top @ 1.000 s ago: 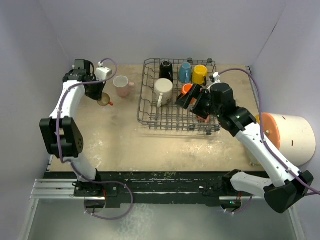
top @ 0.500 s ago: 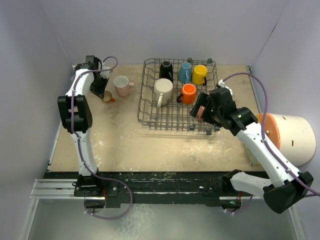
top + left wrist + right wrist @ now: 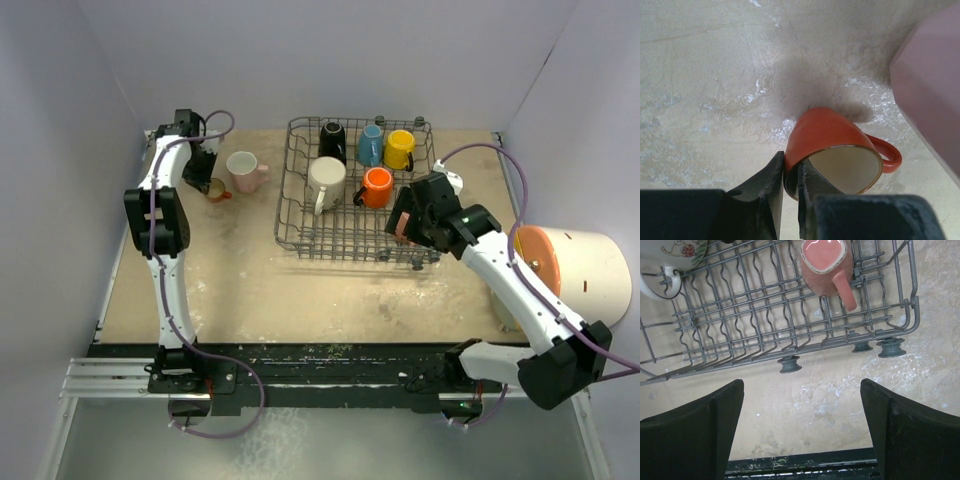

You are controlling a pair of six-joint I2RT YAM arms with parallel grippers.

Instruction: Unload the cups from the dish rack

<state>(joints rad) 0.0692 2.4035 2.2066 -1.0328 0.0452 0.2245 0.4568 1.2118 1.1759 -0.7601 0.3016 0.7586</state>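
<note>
The grey wire dish rack (image 3: 300, 225) holds black (image 3: 332, 140), blue (image 3: 371, 146), yellow (image 3: 399, 149), white (image 3: 326, 181) and orange (image 3: 377, 187) cups. A pink cup (image 3: 824, 264) lies in its front right corner, base towards my right wrist camera. My right gripper (image 3: 406, 222) hovers open over that corner, its fingers (image 3: 700, 435) spread wide above bare table. At the back left, my left gripper (image 3: 790, 164) is shut on the rim of a tilted orange cup (image 3: 830, 140), one finger inside and one outside. Another pink cup (image 3: 243, 171) stands on the table beside it.
A huge white cylinder with an orange face (image 3: 580, 275) lies at the right edge, close to my right arm. White walls close in the left, back and right sides. The rack's rubber feet (image 3: 789, 364) rest on the tabletop.
My left gripper carried the orange cup back and down next to the pink cup. My right gripper moved from the rack's orange cup to the front right corner and opened fully.
</note>
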